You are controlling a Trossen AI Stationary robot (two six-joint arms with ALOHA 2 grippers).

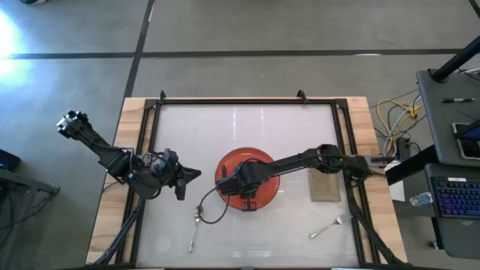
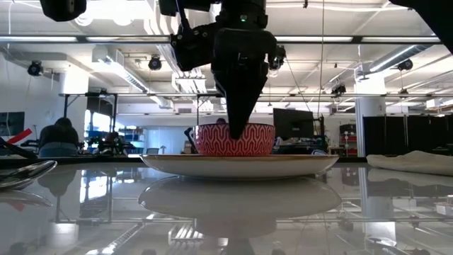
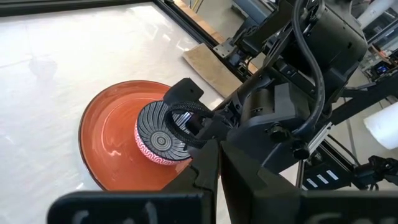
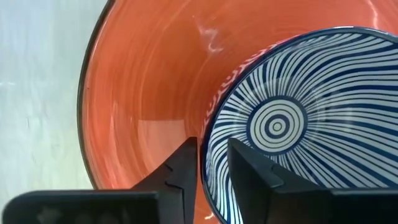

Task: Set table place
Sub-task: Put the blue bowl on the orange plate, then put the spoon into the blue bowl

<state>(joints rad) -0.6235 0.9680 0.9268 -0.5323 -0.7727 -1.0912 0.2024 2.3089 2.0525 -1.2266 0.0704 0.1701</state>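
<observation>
Your right gripper (image 4: 208, 171) straddles the near rim of the blue-striped ceramic bowl (image 4: 311, 124) on the round orange plate (image 4: 143, 93), jaws slightly parted, grip unclear.

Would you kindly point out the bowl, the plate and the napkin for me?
bowl (image 4: 277, 127), right wrist view, centre of its striped inside.
plate (image 3: 112, 134), left wrist view, bare orange surface beside the bowl.
napkin (image 1: 325, 187), high view, middle of the tan rectangle.
</observation>
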